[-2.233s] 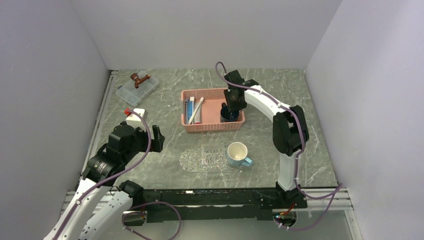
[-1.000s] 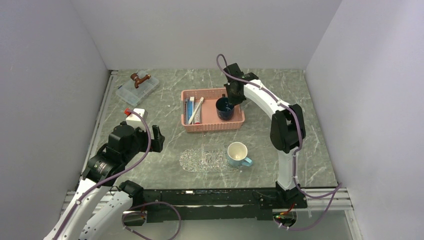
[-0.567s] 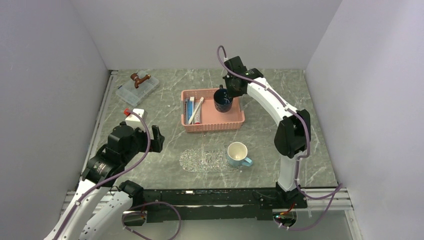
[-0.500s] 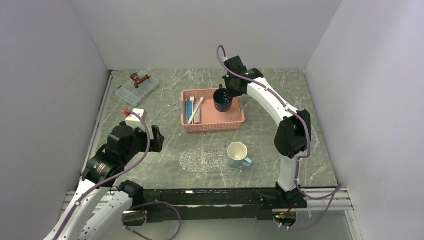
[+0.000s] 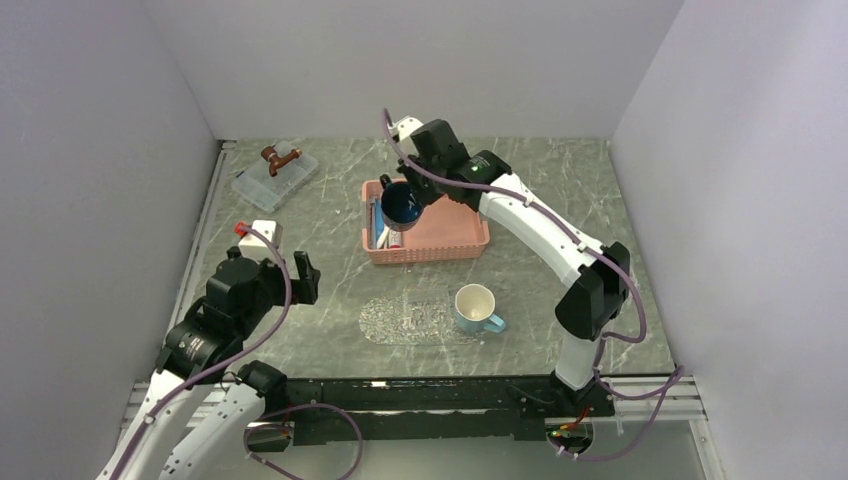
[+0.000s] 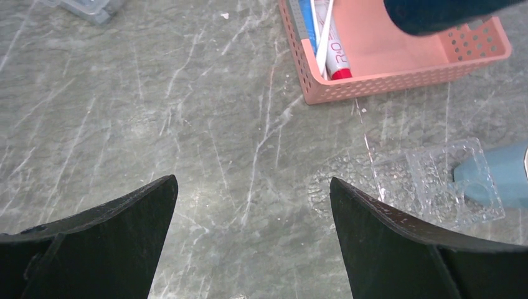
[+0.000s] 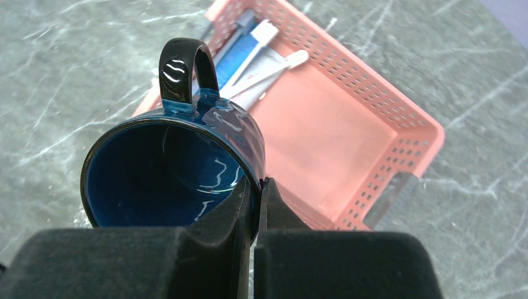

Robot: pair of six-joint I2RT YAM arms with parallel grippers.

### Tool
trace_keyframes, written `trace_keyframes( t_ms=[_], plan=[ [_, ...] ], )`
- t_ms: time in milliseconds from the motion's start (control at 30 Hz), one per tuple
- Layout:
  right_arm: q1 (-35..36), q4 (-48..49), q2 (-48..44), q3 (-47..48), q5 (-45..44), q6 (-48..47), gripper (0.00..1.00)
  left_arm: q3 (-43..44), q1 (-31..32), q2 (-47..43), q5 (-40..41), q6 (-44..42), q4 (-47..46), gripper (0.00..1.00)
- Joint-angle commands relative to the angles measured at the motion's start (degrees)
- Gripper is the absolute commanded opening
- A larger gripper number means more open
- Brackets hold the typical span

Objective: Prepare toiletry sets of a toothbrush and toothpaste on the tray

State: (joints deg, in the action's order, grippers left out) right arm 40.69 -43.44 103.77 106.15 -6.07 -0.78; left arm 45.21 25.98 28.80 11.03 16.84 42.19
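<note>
**Top external view.** The right gripper (image 5: 418, 193) is clamped on the rim of a glossy dark blue mug (image 5: 401, 203). The mug is held tilted in the air over the left end of the pink lattice basket (image 5: 440, 236). The left gripper (image 5: 303, 278) is spread wide and holds nothing, above the grey marbled table (image 5: 300, 215). The tray (image 5: 405, 321), a clear bumpy oval, lies on the near side of the basket, with a light blue mug (image 5: 477, 308) at its right end. A clear lidded box (image 5: 275, 175) sits far left.

**Left wrist view.** The jaws stand far apart with nothing between them. The whitish toothbrushes (image 6: 324, 37) and blue toothpaste tubes (image 6: 337, 56), one red cap showing, lie in the basket's left end, well apart from the tray.

**Right wrist view.** The fingers (image 7: 225, 212) are pinched nearly together across the mug wall, one inside and one outside. The handle points away, and the mug hides part of the basket's left end
</note>
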Motion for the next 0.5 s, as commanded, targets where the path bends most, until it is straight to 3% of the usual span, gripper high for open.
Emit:
trace_keyframes(
  t_ms=[0,200,467],
  plan=[
    [1.19,5.14,-2.78,3.92,5.59,-4.94,0.00,0.56,0.02,-1.93,5.33,1.24,0.52,0.99],
    [5.02,5.63,-1.79,3.69,10.02,-9.70,0.00,0.58,0.04,-5.42,10.97,2.20,1.59,0.99],
    [8.16,-3.06,5.08,10.82,18.02,-13.46,0.00,0.72,-0.04,-9.48,15.71,3.40,2.64,0.99]
  ],
)
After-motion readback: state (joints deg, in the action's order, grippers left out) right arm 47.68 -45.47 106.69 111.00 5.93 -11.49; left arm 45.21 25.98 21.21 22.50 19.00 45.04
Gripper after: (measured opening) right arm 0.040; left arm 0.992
